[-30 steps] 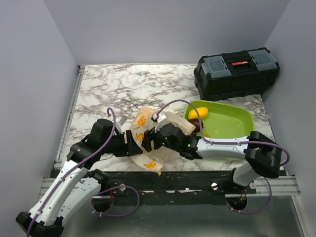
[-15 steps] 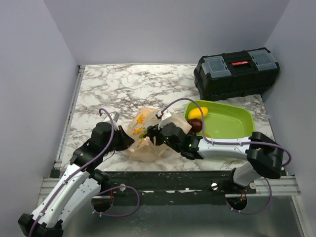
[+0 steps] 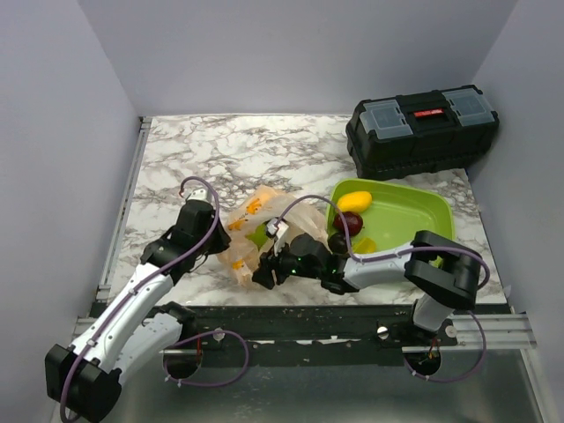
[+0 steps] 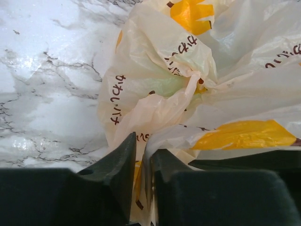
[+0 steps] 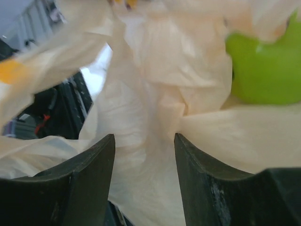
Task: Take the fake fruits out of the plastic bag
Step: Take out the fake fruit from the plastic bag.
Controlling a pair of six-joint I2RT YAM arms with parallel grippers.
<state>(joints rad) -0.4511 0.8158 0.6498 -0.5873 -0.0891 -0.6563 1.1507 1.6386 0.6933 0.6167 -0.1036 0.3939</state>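
The bag [image 4: 188,94] on the table [image 3: 176,159] is pinched at a fold by the closed left gripper [image 4: 144,151]. The right gripper [image 5: 143,141] is parted around loose plastic. The apple [image 5: 263,70] inside should be grasped bare.

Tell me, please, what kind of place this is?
Most likely a robot test bench in a laboratory. A marble-patterned table is boxed in by plain grey walls, the left arm and right arm are mounted at its near edge, and a plastic bag serves as a prop.
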